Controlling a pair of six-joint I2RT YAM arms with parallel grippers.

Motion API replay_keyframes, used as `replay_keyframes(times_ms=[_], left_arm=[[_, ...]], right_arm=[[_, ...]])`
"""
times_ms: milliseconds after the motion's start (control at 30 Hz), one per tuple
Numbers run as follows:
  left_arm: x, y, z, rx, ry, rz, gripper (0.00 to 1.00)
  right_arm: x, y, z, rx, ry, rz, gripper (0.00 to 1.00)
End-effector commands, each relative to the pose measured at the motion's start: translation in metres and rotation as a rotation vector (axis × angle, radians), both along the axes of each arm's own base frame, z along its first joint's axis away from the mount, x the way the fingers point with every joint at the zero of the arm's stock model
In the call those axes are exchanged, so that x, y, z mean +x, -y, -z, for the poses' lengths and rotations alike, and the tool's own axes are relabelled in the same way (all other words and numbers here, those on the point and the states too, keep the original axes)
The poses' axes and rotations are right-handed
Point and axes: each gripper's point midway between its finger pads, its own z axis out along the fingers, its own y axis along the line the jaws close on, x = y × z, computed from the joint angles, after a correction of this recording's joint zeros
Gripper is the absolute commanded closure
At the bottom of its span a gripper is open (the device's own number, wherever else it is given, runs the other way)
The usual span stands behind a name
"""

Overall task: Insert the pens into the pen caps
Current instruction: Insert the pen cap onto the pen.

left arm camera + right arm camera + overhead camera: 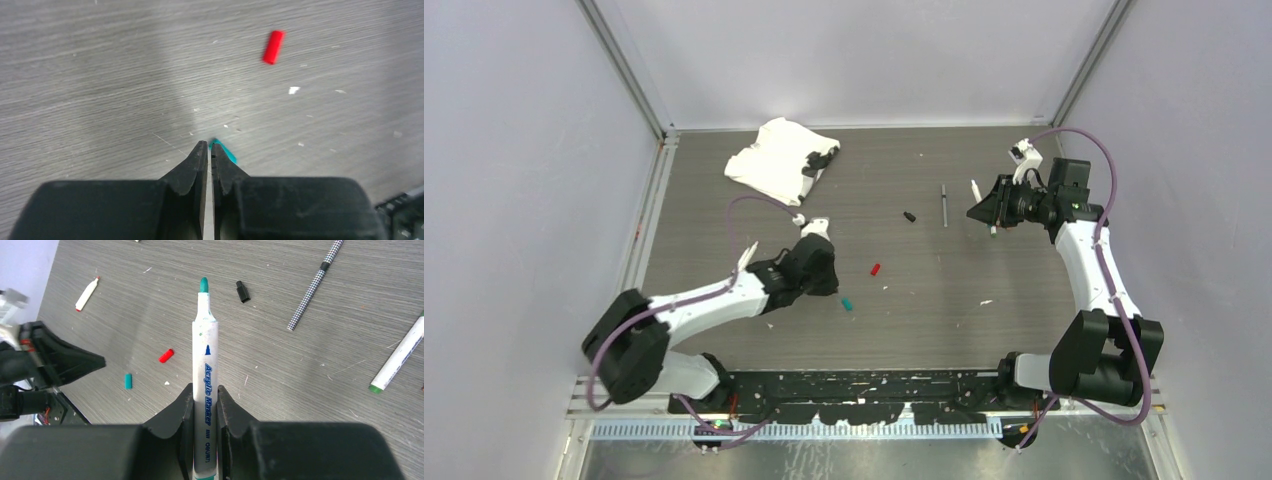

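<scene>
Teal cap (225, 152) lies beside shut, empty left jaws: open them, straddle it; right jaws clamp teal pen (205, 340).

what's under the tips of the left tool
A short teal plastic cap lies on the grey wood-grain table, poking out from under the closed black left tool. Most of it shows; the rest is covered by the tool's finger.
</scene>
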Motion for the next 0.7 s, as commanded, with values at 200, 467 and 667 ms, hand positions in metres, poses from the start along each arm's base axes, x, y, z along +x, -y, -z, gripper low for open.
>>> replay_keyframes(times_ms=[200, 467, 667], left_arm=[[-0.015, 0.004, -0.081, -0.411, 0.179, -0.003, 0.21], [-0.021, -0.014, -0.06, -0.455, -0.039, -0.287, 0.32], [-0.03, -0.021, -0.035, -0.192, -0.208, -0.461, 0.61]], right_arm=[[-0.002, -0.004, -0.019, 0.01, 0.07, -0.019, 0.99], [-0.003, -0.004, -0.021, 0.015, 0.078, -0.021, 0.99], [-0.003, -0.005, -0.022, 0.018, 0.081, -0.022, 0.99]])
